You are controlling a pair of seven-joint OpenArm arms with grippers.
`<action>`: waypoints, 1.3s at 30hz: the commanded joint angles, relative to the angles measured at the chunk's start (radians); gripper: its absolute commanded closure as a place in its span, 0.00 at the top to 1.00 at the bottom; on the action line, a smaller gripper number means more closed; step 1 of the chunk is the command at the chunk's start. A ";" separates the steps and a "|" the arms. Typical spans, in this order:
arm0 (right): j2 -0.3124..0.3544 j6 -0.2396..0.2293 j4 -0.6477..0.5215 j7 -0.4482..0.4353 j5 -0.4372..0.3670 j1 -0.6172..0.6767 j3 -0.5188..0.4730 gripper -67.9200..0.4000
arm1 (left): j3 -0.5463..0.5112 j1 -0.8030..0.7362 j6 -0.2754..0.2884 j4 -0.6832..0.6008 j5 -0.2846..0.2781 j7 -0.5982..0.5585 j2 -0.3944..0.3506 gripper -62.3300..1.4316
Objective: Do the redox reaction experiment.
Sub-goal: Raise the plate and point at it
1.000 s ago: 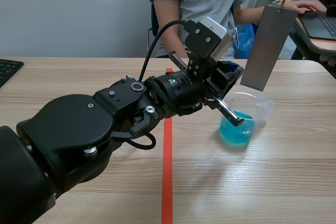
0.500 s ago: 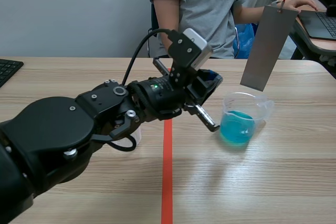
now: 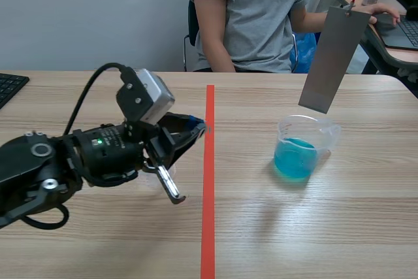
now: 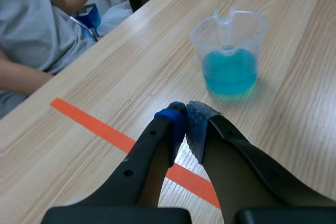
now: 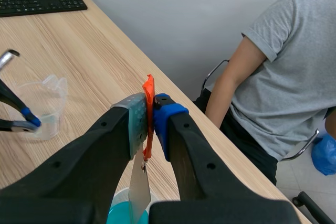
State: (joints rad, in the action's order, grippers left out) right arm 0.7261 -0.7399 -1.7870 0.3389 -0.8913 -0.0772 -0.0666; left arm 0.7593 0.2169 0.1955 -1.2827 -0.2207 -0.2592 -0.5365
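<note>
Holding the plate [image 3: 330, 60] by its orange tab [image 5: 148, 114], my right jaws are clamped tight on that tab alone, high over the far right of the counter [image 3: 326, 227]. The plate hangs free below them.

What matters for the dip:
- The beaker [image 3: 302, 148] stands on the counter right of the tape line [image 3: 208, 181], with blue liquid [image 3: 295, 160] filling its lower part.
- The plate's long axis runs nearly vertical, leaning a little so its lower edge sits closer to the tape line than its top does.
- That lower edge hangs just above the beaker's rim and is not yet in the liquid.
- From the right jaws the beaker lies almost straight below. My right wrist view shows the plate edge-on with blue beneath it.

I judge the coming move to be a plain descent with the right arm. The lean could catch the rim, so I would watch the lower corner on the way down.

My left jaws are closed on nothing, pads together, low over the counter on the other side of the tape line and well apart from the beaker. A clear cup [image 5: 39, 103] sits just beside them. A person [image 3: 251, 11] sits across the counter.
</note>
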 commanded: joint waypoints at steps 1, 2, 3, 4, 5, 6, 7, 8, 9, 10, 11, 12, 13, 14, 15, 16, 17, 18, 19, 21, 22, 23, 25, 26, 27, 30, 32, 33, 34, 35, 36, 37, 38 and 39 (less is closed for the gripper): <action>0.016 -0.006 -0.019 -0.019 -0.018 -0.017 -0.013 0.02 | -0.033 -0.027 0.001 -0.054 -0.035 -0.014 -0.042 0.07; 0.016 -0.006 -0.019 -0.019 -0.018 -0.017 -0.013 0.02 | -0.043 -0.050 0.001 -0.081 -0.039 -0.014 -0.072 0.07; 0.016 -0.006 -0.019 -0.019 -0.018 -0.017 -0.013 0.02 | -0.052 -0.072 0.001 -0.108 -0.047 -0.014 -0.101 0.07; 0.016 -0.006 -0.019 -0.019 -0.018 -0.017 -0.013 0.02 | -0.062 -0.094 0.001 -0.133 -0.054 -0.014 -0.131 0.07; 0.016 -0.006 -0.019 -0.019 -0.018 -0.017 -0.013 0.02 | -0.071 -0.117 0.001 -0.157 -0.067 -0.014 -0.161 0.07; 0.016 -0.006 -0.019 -0.019 -0.018 -0.017 -0.013 0.02 | -0.079 -0.140 0.001 -0.179 -0.080 -0.014 -0.188 0.07; 0.016 -0.006 -0.019 -0.019 -0.018 -0.017 -0.013 0.02 | -0.087 -0.162 0.001 -0.201 -0.083 -0.014 -0.215 0.07; 0.016 -0.006 -0.019 -0.019 -0.018 -0.017 -0.013 0.02 | -0.093 -0.185 0.001 -0.220 -0.083 -0.014 -0.240 0.07; 0.016 -0.006 -0.019 -0.019 -0.018 -0.017 -0.013 0.02 | -0.101 -0.207 0.001 -0.237 -0.083 -0.014 -0.264 0.07; 0.016 -0.006 -0.019 -0.019 -0.018 -0.017 -0.013 0.02 | -0.109 -0.230 0.001 -0.251 -0.088 -0.014 -0.288 0.07; 0.016 -0.006 -0.019 -0.019 -0.018 -0.017 -0.013 0.02 | -0.117 -0.254 0.001 -0.264 -0.097 -0.015 -0.308 0.07; 0.016 -0.006 -0.019 -0.019 -0.018 -0.017 -0.013 0.02 | -0.127 -0.277 0.001 -0.275 -0.104 -0.014 -0.327 0.07; 0.016 -0.006 -0.019 -0.019 -0.018 -0.017 -0.013 0.02 | -0.138 -0.300 0.001 -0.284 -0.114 -0.014 -0.346 0.07; 0.016 -0.006 -0.019 -0.019 -0.018 -0.017 -0.013 0.02 | -0.149 -0.323 0.001 -0.291 -0.121 -0.014 -0.364 0.07; 0.016 -0.006 -0.019 -0.019 -0.018 -0.017 -0.013 0.02 | -0.159 -0.346 0.001 -0.298 -0.126 -0.014 -0.382 0.07; 0.016 -0.006 -0.019 -0.019 -0.018 -0.017 -0.013 0.02 | -0.169 -0.370 0.001 -0.301 -0.136 -0.014 -0.398 0.07; 0.016 -0.006 -0.019 -0.019 -0.018 -0.017 -0.013 0.02 | -0.180 -0.393 0.001 -0.303 -0.139 -0.014 -0.414 0.07; 0.016 -0.006 -0.019 -0.019 -0.018 -0.017 -0.013 0.02 | -0.192 -0.415 0.001 -0.303 -0.140 -0.014 -0.426 0.07; 0.016 -0.006 -0.019 -0.019 -0.018 -0.017 -0.013 0.02 | -0.205 -0.439 0.001 -0.303 -0.146 -0.013 -0.438 0.07; 0.016 -0.006 -0.019 -0.019 -0.018 -0.017 -0.013 0.02 | -0.233 -0.488 0.001 -0.303 -0.162 -0.013 -0.461 0.07; 0.016 -0.006 -0.019 -0.019 -0.018 -0.017 -0.013 0.02 | -0.249 -0.511 0.001 -0.303 -0.164 -0.013 -0.470 0.07; 0.016 -0.006 -0.019 -0.019 -0.018 -0.017 -0.013 0.02 | -0.264 -0.537 0.001 -0.303 -0.169 -0.013 -0.479 0.07; 0.016 -0.006 -0.019 -0.019 -0.018 -0.017 -0.013 0.02 | -0.295 -0.587 0.001 -0.303 -0.178 -0.011 -0.494 0.07; 0.016 -0.006 -0.019 -0.019 -0.018 -0.017 -0.013 0.02 | -0.309 -0.610 0.001 -0.303 -0.184 -0.010 -0.499 0.07; 0.016 -0.006 -0.019 -0.019 -0.018 -0.017 -0.013 0.02 | -0.323 -0.636 0.000 -0.302 -0.185 -0.010 -0.504 0.07; 0.016 -0.006 -0.019 -0.019 -0.018 -0.017 -0.013 0.02 | -0.358 -0.702 0.000 -0.302 -0.185 -0.009 -0.509 0.07; 0.016 -0.006 -0.019 -0.019 -0.018 -0.017 -0.013 0.02 | -0.378 -0.743 0.000 -0.302 -0.184 -0.002 -0.509 0.07; 0.016 -0.006 -0.019 -0.019 -0.018 -0.017 -0.013 0.02 | -0.386 -0.763 0.000 -0.302 -0.184 -0.002 -0.509 0.07; 0.016 -0.006 -0.019 -0.019 -0.018 -0.017 -0.013 0.02 | -0.395 -0.782 -0.001 -0.301 -0.184 -0.002 -0.509 0.07; 0.016 -0.006 -0.019 -0.019 -0.018 -0.017 -0.013 0.02 | -0.402 -0.799 -0.002 -0.299 -0.184 -0.002 -0.509 0.07; 0.016 -0.006 -0.019 -0.019 -0.018 -0.017 -0.013 0.02 | -0.409 -0.816 -0.002 -0.297 -0.184 -0.002 -0.509 0.07; 0.016 -0.006 -0.019 -0.019 -0.018 -0.017 -0.013 0.02 | -0.414 -0.829 -0.002 -0.294 -0.184 -0.002 -0.509 0.07; 0.016 -0.006 -0.019 -0.019 -0.018 -0.017 -0.013 0.02 | -0.417 -0.842 -0.002 -0.293 -0.184 0.003 -0.509 0.07; 0.016 -0.006 -0.019 -0.019 -0.018 -0.017 -0.013 0.02 | -0.419 -0.855 -0.004 -0.293 -0.184 0.016 -0.509 0.07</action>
State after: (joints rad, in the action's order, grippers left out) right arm 0.7261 -0.7399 -1.7870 0.3389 -0.8913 -0.0772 -0.0666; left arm 0.3435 -0.6369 0.1928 -1.5703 -0.3950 -0.2459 -1.0500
